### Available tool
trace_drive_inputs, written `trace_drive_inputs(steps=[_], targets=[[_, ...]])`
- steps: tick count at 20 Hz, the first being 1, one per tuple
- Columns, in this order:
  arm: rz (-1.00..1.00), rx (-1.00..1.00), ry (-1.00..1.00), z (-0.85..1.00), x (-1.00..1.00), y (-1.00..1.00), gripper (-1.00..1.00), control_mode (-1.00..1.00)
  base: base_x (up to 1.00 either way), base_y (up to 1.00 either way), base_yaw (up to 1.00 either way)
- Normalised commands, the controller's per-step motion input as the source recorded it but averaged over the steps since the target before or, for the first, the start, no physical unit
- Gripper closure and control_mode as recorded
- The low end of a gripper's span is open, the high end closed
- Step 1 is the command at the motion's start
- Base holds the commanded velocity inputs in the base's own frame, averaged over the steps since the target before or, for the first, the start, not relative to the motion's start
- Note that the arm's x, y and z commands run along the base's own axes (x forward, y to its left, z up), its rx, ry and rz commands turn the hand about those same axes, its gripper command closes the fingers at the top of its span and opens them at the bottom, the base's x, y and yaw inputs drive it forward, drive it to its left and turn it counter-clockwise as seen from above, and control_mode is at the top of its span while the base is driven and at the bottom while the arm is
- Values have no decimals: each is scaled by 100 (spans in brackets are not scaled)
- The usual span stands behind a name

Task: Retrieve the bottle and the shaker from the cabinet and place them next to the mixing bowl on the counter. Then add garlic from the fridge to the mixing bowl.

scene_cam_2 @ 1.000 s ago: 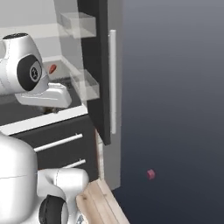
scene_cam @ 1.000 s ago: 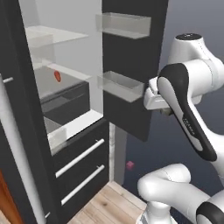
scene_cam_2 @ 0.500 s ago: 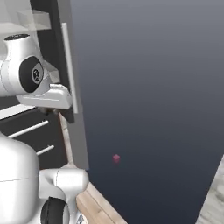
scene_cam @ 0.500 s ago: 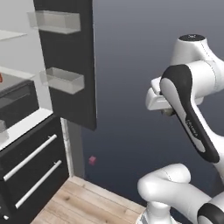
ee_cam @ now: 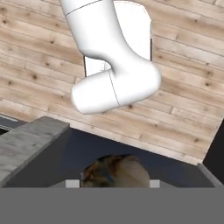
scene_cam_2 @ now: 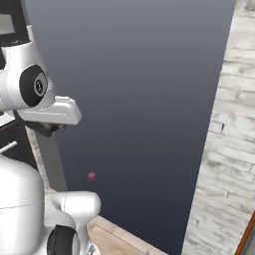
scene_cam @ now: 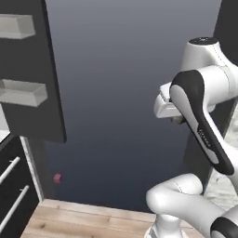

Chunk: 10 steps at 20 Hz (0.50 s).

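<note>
One roundish brown lump, perhaps garlic, half-hidden between pincer tips.

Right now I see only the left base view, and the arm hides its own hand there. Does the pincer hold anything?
Observer: Yes. In the hand view the pincer is shut on a round tan-brown thing, seemingly the garlic.
Operator: And what stands on the robot's right side?
Observer: The right base view shows a pale brick wall along its right edge.
</note>
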Motion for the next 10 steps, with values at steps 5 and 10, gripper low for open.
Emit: trace_drive_inputs(steps=[5,10], targets=[[0,0,0,0,0,0,100,100,-15,6,-62],[0,0,0,0,0,0,100,100,-42,0,-65]])
